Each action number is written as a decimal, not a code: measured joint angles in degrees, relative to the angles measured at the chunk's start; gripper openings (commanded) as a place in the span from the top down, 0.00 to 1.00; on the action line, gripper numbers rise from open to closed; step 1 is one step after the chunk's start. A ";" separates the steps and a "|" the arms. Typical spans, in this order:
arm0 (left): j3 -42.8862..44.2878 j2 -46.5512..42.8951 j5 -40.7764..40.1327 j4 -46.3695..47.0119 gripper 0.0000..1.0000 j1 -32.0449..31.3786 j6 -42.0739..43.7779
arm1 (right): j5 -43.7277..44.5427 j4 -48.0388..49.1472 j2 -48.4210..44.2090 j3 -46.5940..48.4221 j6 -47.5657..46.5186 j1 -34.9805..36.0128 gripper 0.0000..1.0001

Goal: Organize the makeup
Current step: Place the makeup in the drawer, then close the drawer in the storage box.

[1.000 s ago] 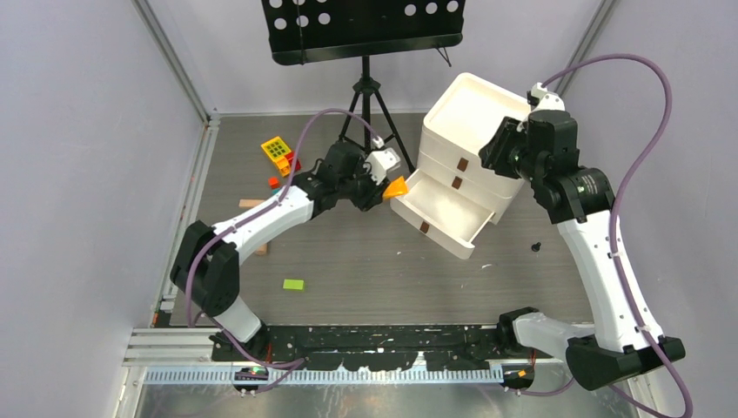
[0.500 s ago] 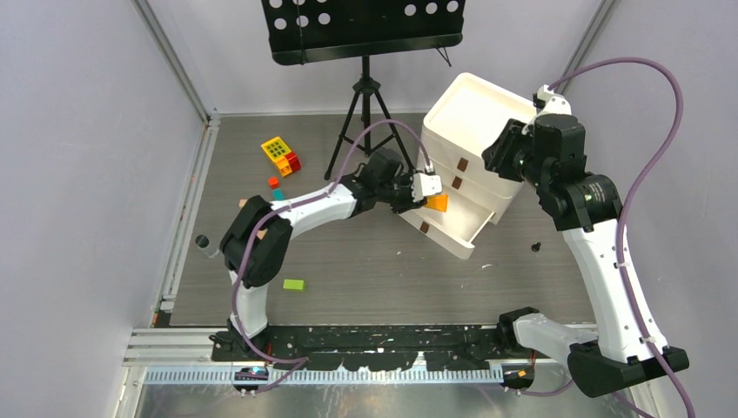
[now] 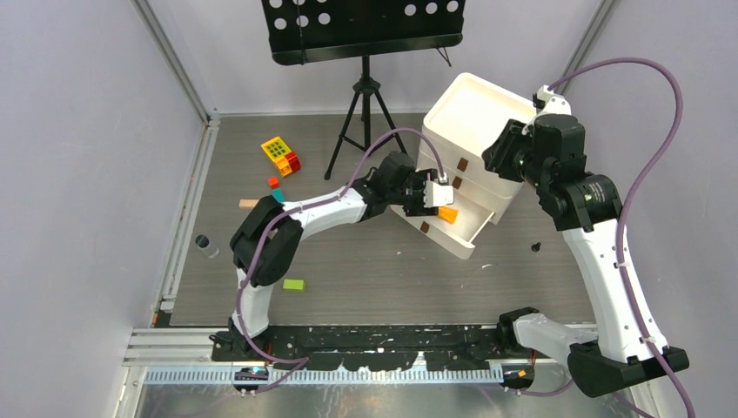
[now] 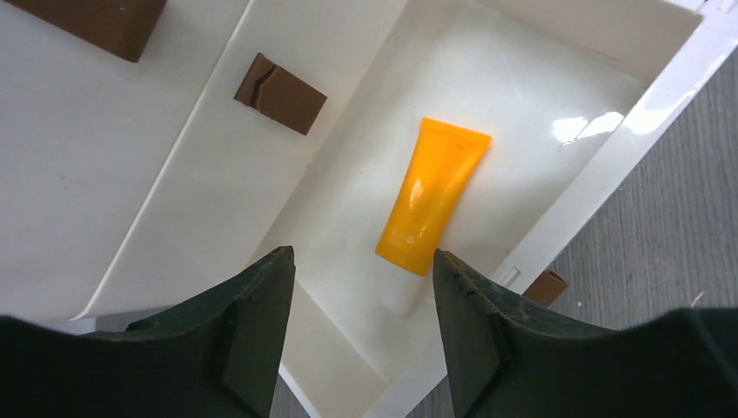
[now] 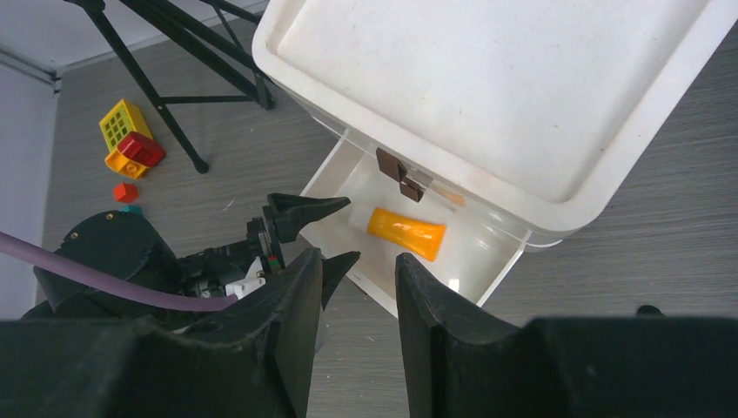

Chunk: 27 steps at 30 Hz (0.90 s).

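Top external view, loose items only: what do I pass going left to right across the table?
In order: black-capped bottle → tan stick → green block → orange tube, lying in the open drawer → small black piece.

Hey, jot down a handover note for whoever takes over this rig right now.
Left claw: open, empty, above the pulled-out bottom drawer.
Right claw: open, empty, by the drawer box.
Done: orange tube lies in the drawer.
To do: black-capped bottle on the far left, small black item right of the box; drawer not yet shut.
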 measured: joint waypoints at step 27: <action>-26.10 -48.04 -37.13 -5.40 0.10 -0.02 -51.21 | 0.22 1.38 -3.02 -6.82 -0.22 0.00 0.58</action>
